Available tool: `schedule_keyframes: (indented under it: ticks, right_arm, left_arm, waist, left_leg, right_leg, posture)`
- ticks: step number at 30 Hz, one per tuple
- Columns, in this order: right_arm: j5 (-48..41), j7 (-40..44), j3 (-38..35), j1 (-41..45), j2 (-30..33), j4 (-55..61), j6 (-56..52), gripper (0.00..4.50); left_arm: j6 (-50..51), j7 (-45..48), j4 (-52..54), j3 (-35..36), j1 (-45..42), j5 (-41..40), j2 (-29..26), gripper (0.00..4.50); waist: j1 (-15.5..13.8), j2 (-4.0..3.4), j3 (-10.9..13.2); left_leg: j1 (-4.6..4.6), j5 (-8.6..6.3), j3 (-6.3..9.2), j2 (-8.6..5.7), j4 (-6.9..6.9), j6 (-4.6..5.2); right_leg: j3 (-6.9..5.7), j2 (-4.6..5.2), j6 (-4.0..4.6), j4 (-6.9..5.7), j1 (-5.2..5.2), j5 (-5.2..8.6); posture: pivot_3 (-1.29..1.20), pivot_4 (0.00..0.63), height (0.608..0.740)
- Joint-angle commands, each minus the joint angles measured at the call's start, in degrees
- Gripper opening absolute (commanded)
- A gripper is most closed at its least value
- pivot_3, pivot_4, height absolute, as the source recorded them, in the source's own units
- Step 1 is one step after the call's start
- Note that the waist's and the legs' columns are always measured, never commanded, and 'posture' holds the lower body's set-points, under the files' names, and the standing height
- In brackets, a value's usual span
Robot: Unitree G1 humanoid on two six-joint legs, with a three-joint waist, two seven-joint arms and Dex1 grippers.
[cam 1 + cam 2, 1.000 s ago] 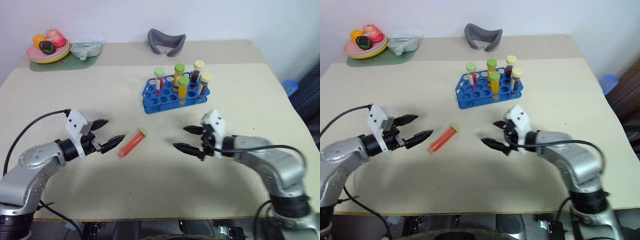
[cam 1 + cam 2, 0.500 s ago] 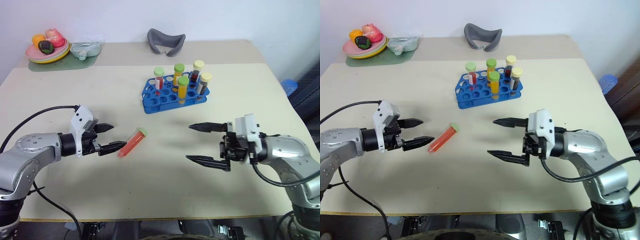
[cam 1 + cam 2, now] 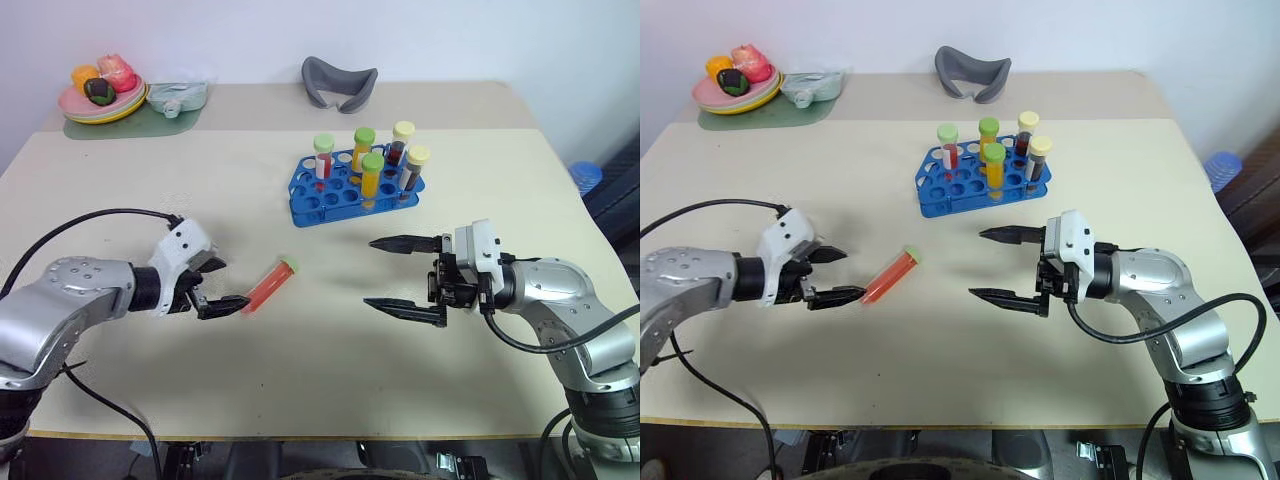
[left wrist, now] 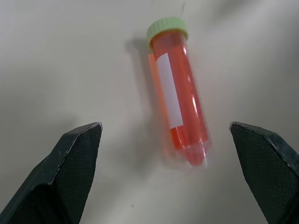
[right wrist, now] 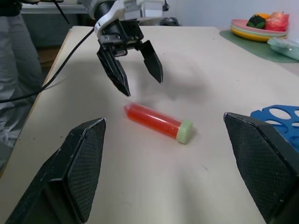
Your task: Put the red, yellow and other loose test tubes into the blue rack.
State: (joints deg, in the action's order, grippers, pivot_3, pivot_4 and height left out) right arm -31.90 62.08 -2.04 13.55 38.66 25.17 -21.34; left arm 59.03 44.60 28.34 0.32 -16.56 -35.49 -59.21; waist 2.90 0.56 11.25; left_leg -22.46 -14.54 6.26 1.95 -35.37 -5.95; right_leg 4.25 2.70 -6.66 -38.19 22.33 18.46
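Observation:
A red tube (image 3: 268,285) with a light-green cap lies loose on the table, its cap toward the blue rack (image 3: 310,200). Several capped tubes with red, yellow and dark liquid stand upright in the rack. My left gripper (image 3: 232,283) is open at the tube's bottom end, tilted down, its fingers apart from the tube. In the left wrist view the red tube (image 4: 177,116) lies between and just beyond the open fingertips (image 4: 84,144). My right gripper (image 3: 370,272) hovers open to the right of the tube, pointing at it, nothing held.
A grey curved object (image 3: 340,80) lies at the table's far edge. A plate of toy food (image 3: 100,95) and a pale dish (image 3: 175,97) sit on a green mat at the far left. A person's legs (image 5: 14,46) stand beside the table.
My left gripper has tipped downward at the tube's bottom end. My right gripper has tilted up to point nearly level, and has risen a little. The tube has not moved.

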Motion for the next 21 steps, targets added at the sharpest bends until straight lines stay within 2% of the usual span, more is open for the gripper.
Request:
schedule_keyframes:
  ticks: [1,6,8,11,21]
  right_arm:
    - [-0.23,-1.40,-0.66,0.50,0.26,1.47,0.38,4.10]
    - [-0.76,-2.43,-1.20,-0.17,1.08,2.53,-0.33,4.10]
    - [-0.83,-3.09,-1.41,-0.30,1.14,2.76,-0.58,4.10]
    - [-0.88,-4.20,-1.27,-0.25,0.87,3.25,-0.99,4.10]
    - [-1.01,-5.67,-1.81,-1.82,1.25,4.03,-1.21,4.10]
  left_arm:
    - [7.53,-1.72,1.35,-4.11,-7.29,0.78,-1.14,4.50]
    - [19.90,-0.76,-0.55,-7.38,-21.54,-4.11,2.42,4.50]
    - [25.43,-0.60,-2.20,-10.70,-27.93,-4.63,3.86,4.50]
    - [32.64,-2.02,-6.13,-9.91,-33.47,-5.87,8.56,4.50]
    - [33.47,-7.68,-11.36,-21.26,-40.04,-13.89,5.48,4.50]
  waist:
    - [-0.26,0.01,0.00]
    - [-0.51,0.07,0.04]
    - [-0.46,0.14,0.07]
    - [-0.28,0.14,0.07]
    - [-0.03,0.15,0.09]
  left_leg:
    - [0.00,0.00,0.00,0.00,0.00,0.00]
    - [-0.06,0.00,0.01,-0.01,-0.07,0.00]
    - [-0.10,0.00,0.03,-0.01,-0.11,0.00]
    - [-0.11,0.00,0.03,-0.02,-0.19,0.01]
    - [-0.12,0.00,0.07,-0.02,-0.35,0.01]
  right_leg:
    - [0.00,0.00,0.00,0.00,0.00,0.00]
    - [-0.02,0.00,-0.01,0.00,-0.01,0.01]
    - [-0.05,0.00,-0.02,0.00,-0.01,0.01]
    - [-0.06,0.00,-0.03,-0.04,-0.02,0.01]
    - [-0.04,0.00,-0.03,-0.17,-0.01,0.01]
  posture:
    - [0.00,0.150,0.740]
    - [0.00,0.150,0.740]
    - [0.00,0.150,0.740]
    - [0.00,0.150,0.740]
    - [0.00,0.150,0.740]
